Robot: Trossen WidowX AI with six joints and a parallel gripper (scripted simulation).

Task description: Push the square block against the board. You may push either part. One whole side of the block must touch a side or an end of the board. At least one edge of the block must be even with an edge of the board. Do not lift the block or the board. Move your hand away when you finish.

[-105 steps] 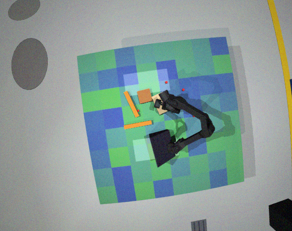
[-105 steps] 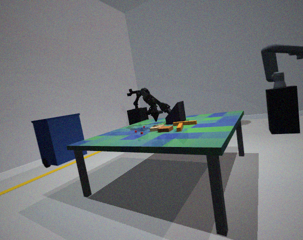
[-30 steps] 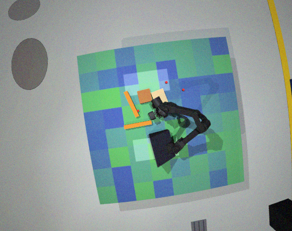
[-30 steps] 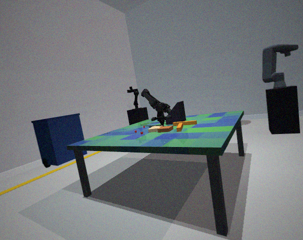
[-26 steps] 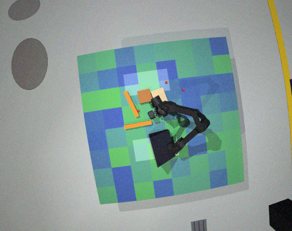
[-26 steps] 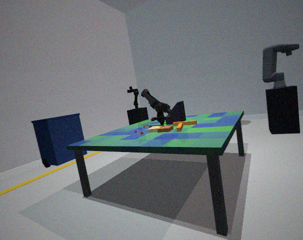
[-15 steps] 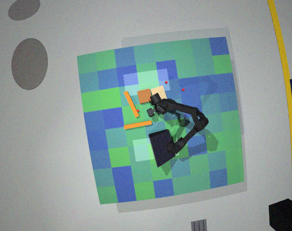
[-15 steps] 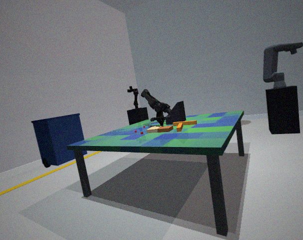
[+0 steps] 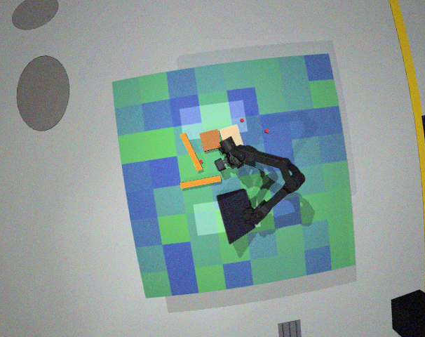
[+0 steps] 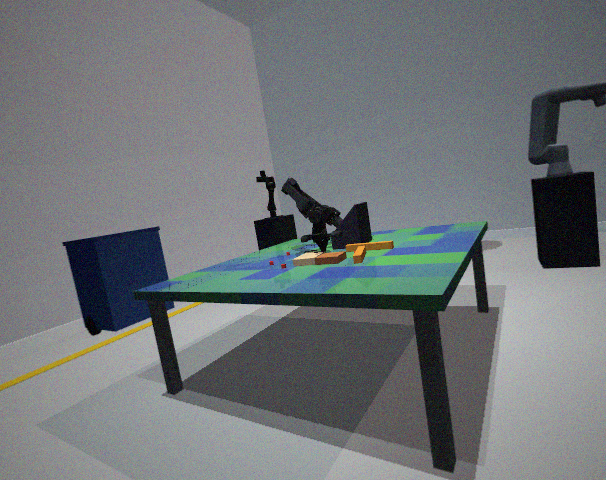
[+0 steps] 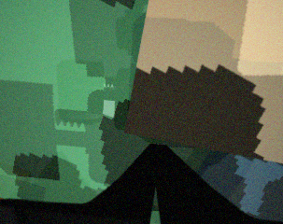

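Observation:
The square block [image 9: 210, 140] [image 10: 330, 258] is orange-brown and lies flat on the patterned table. The board [image 9: 231, 133] [image 10: 305, 258] [image 11: 192, 42] is cream and lies flat just right of the block in the top view. Their facing sides are very close; I cannot tell whether the whole side touches. Their far edges look nearly even, at slightly different angles. My gripper [image 9: 233, 156] [image 10: 322, 250] [image 11: 157, 151] is shut and empty, low at the board's near edge; contact is unclear. The arm hides the board's near part in the top view. The block is outside the wrist view.
Two orange bars [image 9: 191, 151] [image 9: 200, 182] lie left of and nearer than the block in the top view. Small red cubes [image 9: 241, 120] [image 9: 266, 130] lie beyond and right of the board, another [image 9: 200, 161] by one bar. A dark panel [image 9: 232, 213] [image 10: 352, 227] stands by the arm's base.

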